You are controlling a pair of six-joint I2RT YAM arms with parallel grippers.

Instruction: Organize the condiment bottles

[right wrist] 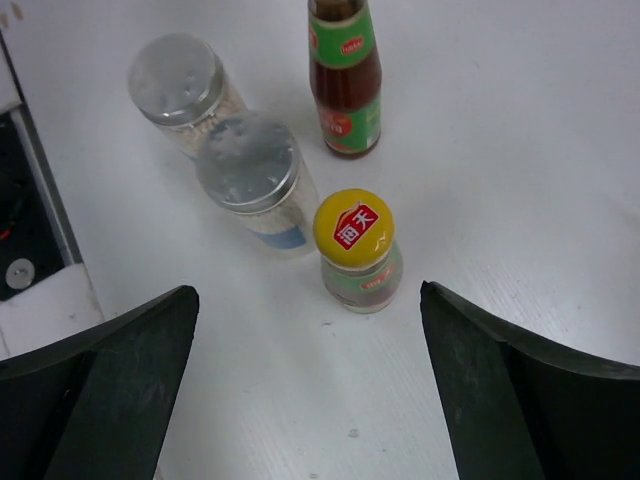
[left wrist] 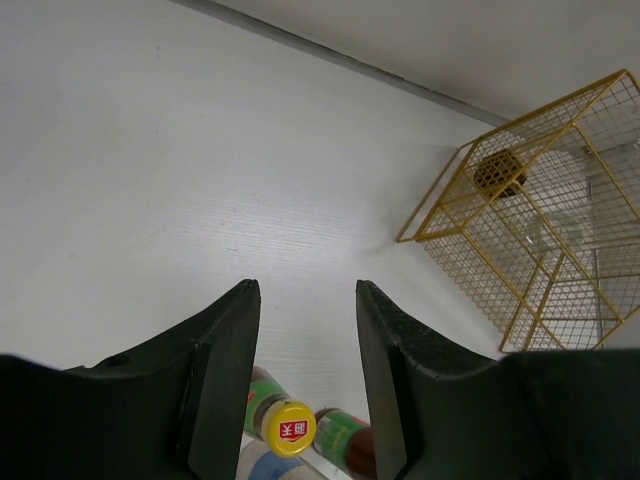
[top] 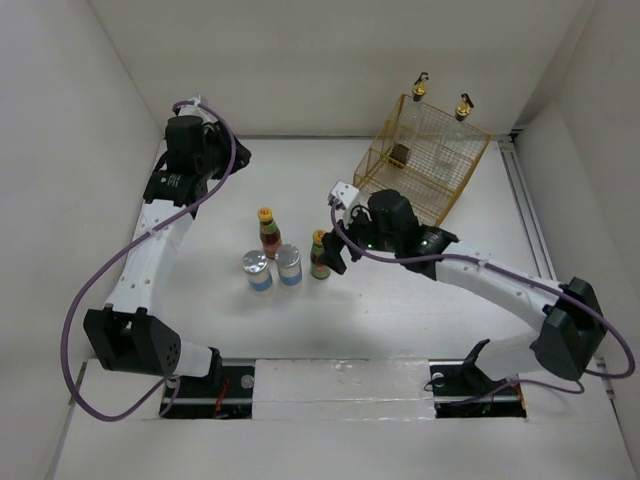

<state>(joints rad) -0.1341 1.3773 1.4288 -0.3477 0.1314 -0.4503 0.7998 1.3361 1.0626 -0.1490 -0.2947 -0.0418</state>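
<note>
right wrist view: yellow cap (right wrist: 353,228) of the nearer sauce bottle (right wrist: 362,280) bears a red house-shaped emblem with two white chinese characters, read as 海天. second sauce bottle (right wrist: 345,80): green neck and body labels, each with a red oval mark, lettering too small to read. silver-lidded jars (right wrist: 250,170): label print illegible. left wrist view: yellow bottle cap (left wrist: 287,428) shows the same red emblem, characters blurred.

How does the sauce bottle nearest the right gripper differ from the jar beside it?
The sauce bottle has a yellow cap; the jar has a plain silver lid. The sauce bottle is taller and narrow-necked; the jar is short and wide. The sauce bottle is red-brown with a green label; the jar is pale with blue. Both stand upright on the table.
</note>
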